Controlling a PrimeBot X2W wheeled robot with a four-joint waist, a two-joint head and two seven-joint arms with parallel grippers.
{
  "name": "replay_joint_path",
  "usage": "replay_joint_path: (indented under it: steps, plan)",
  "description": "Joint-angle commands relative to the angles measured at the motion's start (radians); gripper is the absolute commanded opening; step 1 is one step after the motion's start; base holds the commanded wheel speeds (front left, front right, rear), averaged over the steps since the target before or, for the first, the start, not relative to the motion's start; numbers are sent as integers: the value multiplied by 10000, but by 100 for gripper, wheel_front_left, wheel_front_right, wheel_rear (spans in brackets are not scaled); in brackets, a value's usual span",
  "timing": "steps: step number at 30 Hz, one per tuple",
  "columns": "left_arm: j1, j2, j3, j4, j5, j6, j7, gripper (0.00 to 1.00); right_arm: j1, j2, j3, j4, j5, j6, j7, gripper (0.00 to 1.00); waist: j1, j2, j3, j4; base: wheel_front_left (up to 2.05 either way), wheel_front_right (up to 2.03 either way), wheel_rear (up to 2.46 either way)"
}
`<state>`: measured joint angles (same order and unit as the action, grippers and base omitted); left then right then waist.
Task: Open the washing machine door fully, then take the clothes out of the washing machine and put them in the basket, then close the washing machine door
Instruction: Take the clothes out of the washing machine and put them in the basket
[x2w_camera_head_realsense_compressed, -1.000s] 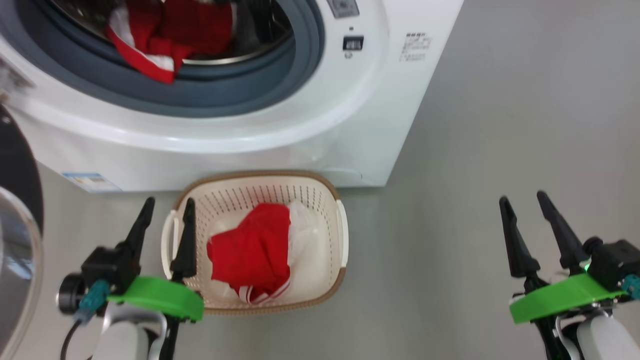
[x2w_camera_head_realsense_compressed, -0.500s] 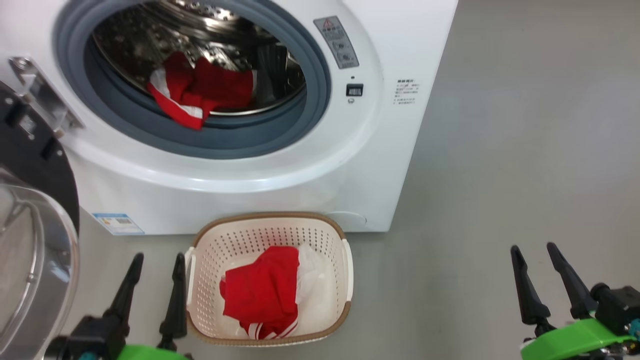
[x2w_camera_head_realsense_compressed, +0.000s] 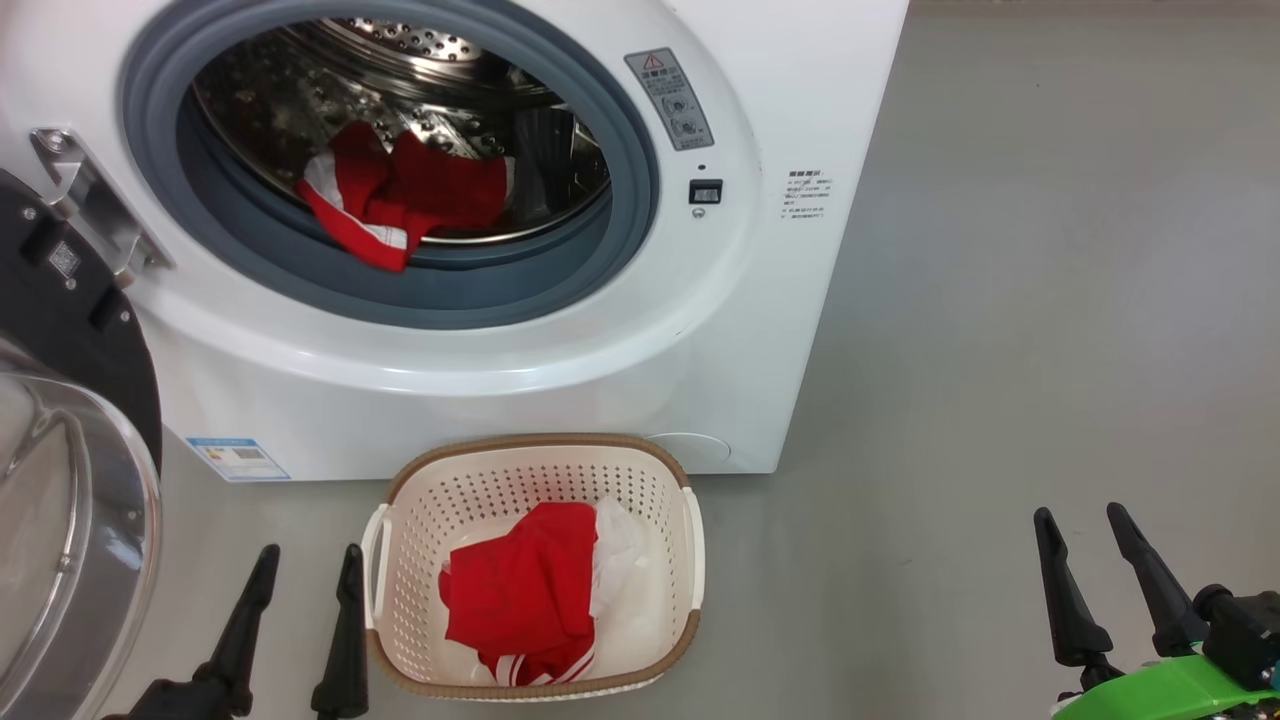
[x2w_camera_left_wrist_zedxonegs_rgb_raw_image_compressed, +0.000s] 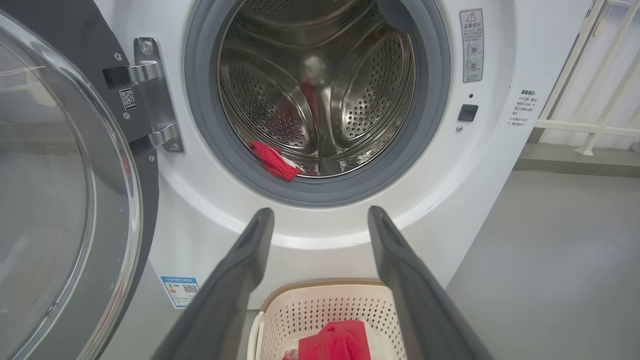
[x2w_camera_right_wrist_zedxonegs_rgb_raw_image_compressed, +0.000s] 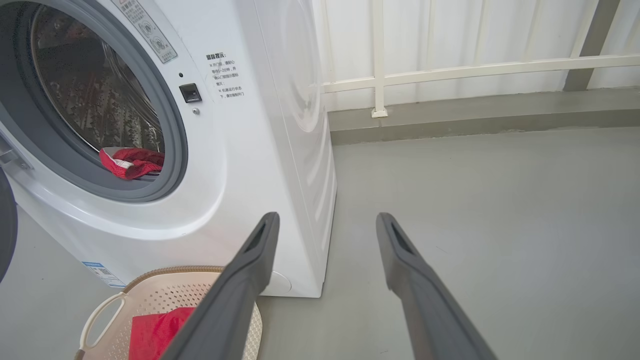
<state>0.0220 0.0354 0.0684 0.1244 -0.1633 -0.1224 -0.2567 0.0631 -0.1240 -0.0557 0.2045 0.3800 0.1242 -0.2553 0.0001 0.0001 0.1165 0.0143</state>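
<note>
The washing machine (x2w_camera_head_realsense_compressed: 500, 400) stands with the washing machine door (x2w_camera_head_realsense_compressed: 70, 470) swung wide to the robot's left, leaving the opening free. The basket (x2w_camera_head_realsense_compressed: 470, 500) sits on the floor (x2w_camera_head_realsense_compressed: 1000, 350) just before the machine's foot, with one red garment (x2w_camera_head_realsense_compressed: 520, 600) lying in it. The rest of the clothes (x2w_camera_head_realsense_compressed: 400, 200) lie in the drum (x2w_camera_head_realsense_compressed: 420, 90), draped over the lower lip of the grey ring (x2w_camera_head_realsense_compressed: 450, 290). The left hand (x2w_camera_head_realsense_compressed: 310, 552) hangs released just beside the basket; the right hand (x2w_camera_head_realsense_compressed: 1078, 512) is likewise spread and empty, well apart to the right. The step in hand looks like fetching that remaining piece. The left hand seems better placed: rise, enter over the ring, pinch the fold nearest the lip, and lift it clear before drawing back, so no trim snags on the rubber.
</note>
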Motion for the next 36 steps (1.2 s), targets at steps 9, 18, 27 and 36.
replay_joint_path:
  steps: [9, 18, 27, 36]
  plan:
    - [-175, 149, 271, -322, -72, 178, -51, 100, -172, -125, 155, -290, 86, 65, -65, 100, -1, -1, 166, -76, 0, 0, 0]
    - [-923, 149, 83, 207, 131, 409, -51, 100, -493, -20, 62, -339, 83, 65, -65, 100, -1, -1, 655, -71, 0, 0, 0]
    - [-4061, 354, -458, 2233, 1010, 550, -51, 100, -1263, 200, 197, -439, 67, 65, -65, 100, -1, -1, 1946, -131, 0, 0, 0]
    - [-7990, 700, -1126, 4715, 1874, 877, 833, 100, -2257, 383, 352, -529, 40, 65, -65, 100, -1, -1, 3322, -365, 0, 0, 0]
